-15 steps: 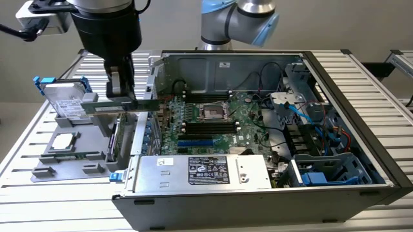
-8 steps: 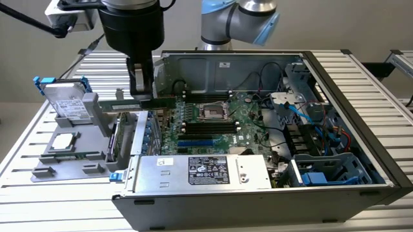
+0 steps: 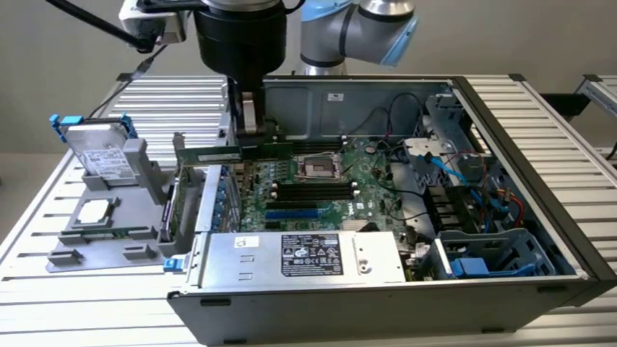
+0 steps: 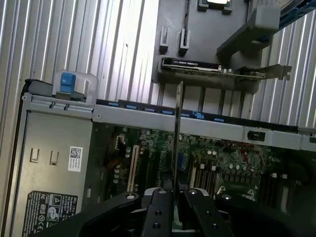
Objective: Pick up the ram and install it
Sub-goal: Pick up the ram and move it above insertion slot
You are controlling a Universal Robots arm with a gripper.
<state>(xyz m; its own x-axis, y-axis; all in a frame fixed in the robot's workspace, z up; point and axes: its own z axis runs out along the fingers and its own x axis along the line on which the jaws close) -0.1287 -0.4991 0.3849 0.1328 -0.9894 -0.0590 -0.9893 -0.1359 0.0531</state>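
My gripper is shut on the ram, a long thin green stick held level and lengthwise over the open computer case's wall on the exterior view's left. In the wrist view the ram shows edge-on as a thin dark blade rising from between the black fingers. It hangs above the green motherboard. The black memory slots lie on the motherboard, lower and toward the exterior view's right of the ram.
A grey parts holder at the exterior view's left carries a hard drive and a chip. A bracketed card stands in it. The power supply, blue slots, cables and drive cage crowd the case.
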